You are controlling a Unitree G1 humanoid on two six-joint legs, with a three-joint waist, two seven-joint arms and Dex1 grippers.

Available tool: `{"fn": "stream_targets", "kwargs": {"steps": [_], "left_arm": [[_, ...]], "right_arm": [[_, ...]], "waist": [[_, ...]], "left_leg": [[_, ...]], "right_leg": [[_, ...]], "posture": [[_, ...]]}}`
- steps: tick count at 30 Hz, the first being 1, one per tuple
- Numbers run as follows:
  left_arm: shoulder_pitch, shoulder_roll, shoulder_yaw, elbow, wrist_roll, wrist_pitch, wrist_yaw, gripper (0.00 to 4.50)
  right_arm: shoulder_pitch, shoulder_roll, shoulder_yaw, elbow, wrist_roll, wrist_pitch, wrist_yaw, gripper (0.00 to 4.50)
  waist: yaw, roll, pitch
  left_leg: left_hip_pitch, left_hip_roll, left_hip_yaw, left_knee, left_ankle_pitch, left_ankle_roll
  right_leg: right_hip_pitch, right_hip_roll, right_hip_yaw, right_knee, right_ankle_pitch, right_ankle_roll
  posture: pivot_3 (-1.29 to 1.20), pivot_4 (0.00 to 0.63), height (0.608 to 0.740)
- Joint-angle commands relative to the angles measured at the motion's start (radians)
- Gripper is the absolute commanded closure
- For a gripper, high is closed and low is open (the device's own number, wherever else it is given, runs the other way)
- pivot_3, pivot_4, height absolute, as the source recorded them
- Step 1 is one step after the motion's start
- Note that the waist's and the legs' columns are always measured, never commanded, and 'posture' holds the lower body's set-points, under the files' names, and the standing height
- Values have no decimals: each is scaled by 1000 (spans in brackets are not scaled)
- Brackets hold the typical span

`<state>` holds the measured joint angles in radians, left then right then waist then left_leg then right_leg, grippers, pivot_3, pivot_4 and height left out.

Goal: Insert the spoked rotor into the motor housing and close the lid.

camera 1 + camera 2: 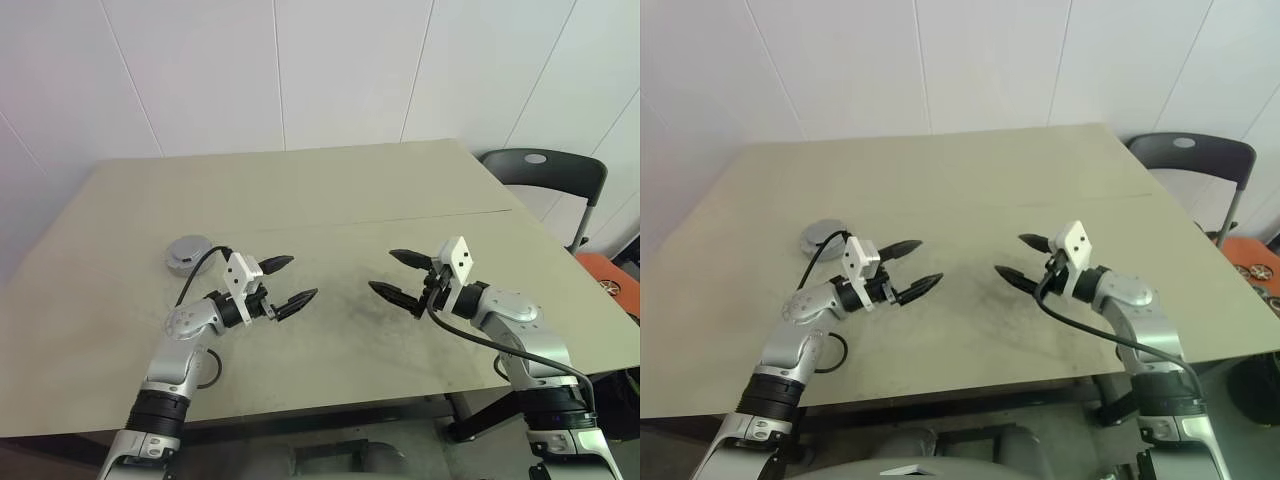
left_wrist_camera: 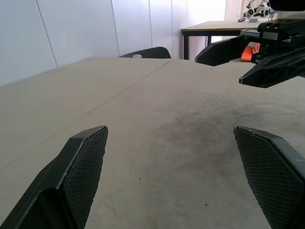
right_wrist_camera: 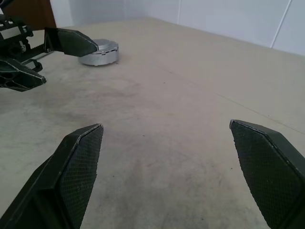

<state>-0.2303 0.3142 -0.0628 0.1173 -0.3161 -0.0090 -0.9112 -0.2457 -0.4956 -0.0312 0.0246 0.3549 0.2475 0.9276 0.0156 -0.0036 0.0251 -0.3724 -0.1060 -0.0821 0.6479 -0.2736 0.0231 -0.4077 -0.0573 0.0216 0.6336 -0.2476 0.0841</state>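
2 grippers hover over a beige table [image 1: 330, 190], facing each other across a darkly smudged patch of its surface. The left gripper [image 1: 285, 283] has its black fingers spread wide apart with nothing between them, and the right gripper [image 1: 398, 274] is likewise wide apart and empty. 1 round silver-grey metal piece, the closed motor housing [image 1: 187, 253] with a raised centre, sits flat on the table just beyond the left arm, near the table's left side and well apart from the right gripper; in the right wrist view it lies behind the left gripper's fingertips. Whether the rotor is inside cannot be told. No brand, label or readable writing appears on any part. Beyond the table's far right corner stands a dark chair [image 1: 548, 172].
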Motion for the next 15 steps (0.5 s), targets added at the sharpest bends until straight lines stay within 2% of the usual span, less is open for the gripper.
{"fn": "stream_targets", "kwargs": {"steps": [1, 15], "left_arm": [[-14, -1, -3, -25, 0, -14, 3, 0], [-19, -6, -4, 2, 3, -32, -5, 0]], "right_arm": [[-17, 1, 0, -5, -3, -25, -1, 49], [-15, -2, 2, 0, -5, -34, -7, 49]], "waist": [[0, 0, 0], [0, 0, 0]], "left_leg": [[0, 0, 0, 0, 0, 0], [0, 0, 0, 0, 0, 0]], "right_leg": [[0, 0, 0, 0, 0, 0], [0, 0, 0, 0, 0, 0]], "posture": [[0, 0, 740], [0, 0, 740]]}}
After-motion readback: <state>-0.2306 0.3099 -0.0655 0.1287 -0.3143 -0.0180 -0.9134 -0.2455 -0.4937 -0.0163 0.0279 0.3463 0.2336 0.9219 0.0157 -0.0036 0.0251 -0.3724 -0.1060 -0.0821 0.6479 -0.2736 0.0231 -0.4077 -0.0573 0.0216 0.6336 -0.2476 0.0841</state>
